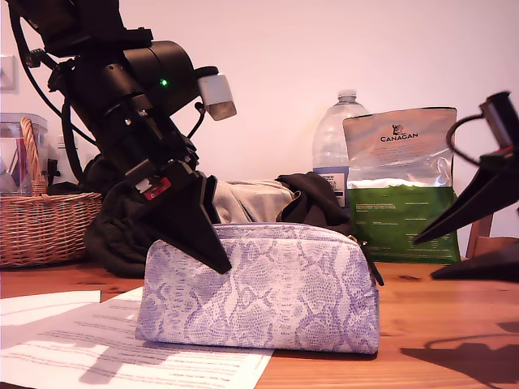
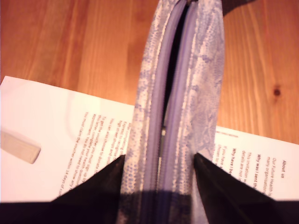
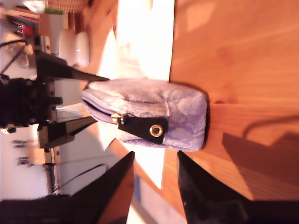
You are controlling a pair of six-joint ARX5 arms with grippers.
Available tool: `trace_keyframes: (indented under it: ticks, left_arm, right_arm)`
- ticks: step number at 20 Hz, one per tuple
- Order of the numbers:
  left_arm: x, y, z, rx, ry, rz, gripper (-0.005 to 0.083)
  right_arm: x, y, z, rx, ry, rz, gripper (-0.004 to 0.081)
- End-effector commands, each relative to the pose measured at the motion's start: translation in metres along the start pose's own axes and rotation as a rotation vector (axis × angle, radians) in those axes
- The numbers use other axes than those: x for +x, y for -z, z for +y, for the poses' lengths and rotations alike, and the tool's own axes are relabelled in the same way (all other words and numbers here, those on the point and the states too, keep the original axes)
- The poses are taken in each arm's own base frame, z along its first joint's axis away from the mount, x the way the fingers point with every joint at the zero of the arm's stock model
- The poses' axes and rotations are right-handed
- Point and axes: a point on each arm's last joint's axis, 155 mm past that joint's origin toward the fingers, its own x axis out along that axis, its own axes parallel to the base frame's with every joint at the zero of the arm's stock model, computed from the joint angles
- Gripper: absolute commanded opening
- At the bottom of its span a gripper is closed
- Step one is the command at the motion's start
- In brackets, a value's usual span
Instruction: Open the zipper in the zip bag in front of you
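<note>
A wicker basket [image 1: 40,219] stands at the exterior view's left edge on the wooden worktop [image 1: 454,324], with printed sheets of paper [image 1: 97,348] lying in front of it. Just to the right of it, my first end effector [image 1: 212,243] angles down onto the zip bag [image 1: 268,288], its two dark fingers [image 2: 93,196] set either side of the pouch's top ridge; they straddle the fabric but are still closing, so I am not yet gripping the zip bag near its end on the exterior view's left. The lilac-and-white snakeskin pouch sits upright near the middle of the worktop, one corner resting on the paper. The zipper [image 2: 170,116] runs along its curved top (partly parted, a dark slit showing between the two purple tapes in the first wrist view). A dark tab with a gold eyelet [image 3: 147,128] hangs at the pouch's far end, toward the exterior view's right. Behind the bag lie bundled dark and grey clothes [image 1: 268,203], then a clear water bottle [image 1: 336,138] and a green-and-silver Canagan foil bag [image 1: 401,178]. At the exterior view's right edge, my second end effector [image 1: 486,235] hangs open, its fingers spread and holding nothing, apart from the pouch.
</note>
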Motion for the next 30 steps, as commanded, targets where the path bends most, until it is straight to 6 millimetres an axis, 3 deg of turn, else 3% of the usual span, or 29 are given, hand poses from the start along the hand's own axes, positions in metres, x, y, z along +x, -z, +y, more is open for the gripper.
trace_keyframes:
  ticks: [1, 6, 11, 19, 24, 30]
  left_arm:
    - [0.003, -0.001, -0.002, 0.012, 0.004, -0.003, 0.0409]
    - [0.003, -0.001, -0.001, 0.014, 0.0, -0.005, 0.0409]
    - [0.003, -0.001, -0.001, 0.013, 0.001, -0.004, 0.0409]
    - [0.003, -0.001, -0.001, 0.013, 0.0, -0.004, 0.0409]
    - [0.003, -0.001, -0.001, 0.012, 0.001, -0.003, 0.0409]
    - [0.003, -0.001, -0.001, 0.012, 0.001, -0.003, 0.0409]
  right_arm:
    - [0.004, -0.001, -0.003, 0.015, -0.011, 0.004, 0.027]
    - [0.012, -0.011, -0.005, 0.039, -0.034, -0.013, 0.0269]
    - [0.029, -0.006, -0.007, 0.044, -0.05, 0.025, 0.0269]
    - [0.036, -0.011, 0.006, 0.027, -0.08, 0.031, 0.0267]
    - [0.037, -0.016, 0.024, 0.009, -0.137, 0.017, 0.0267]
    - [0.037, -0.018, 0.028, 0.009, -0.15, 0.012, 0.0264]
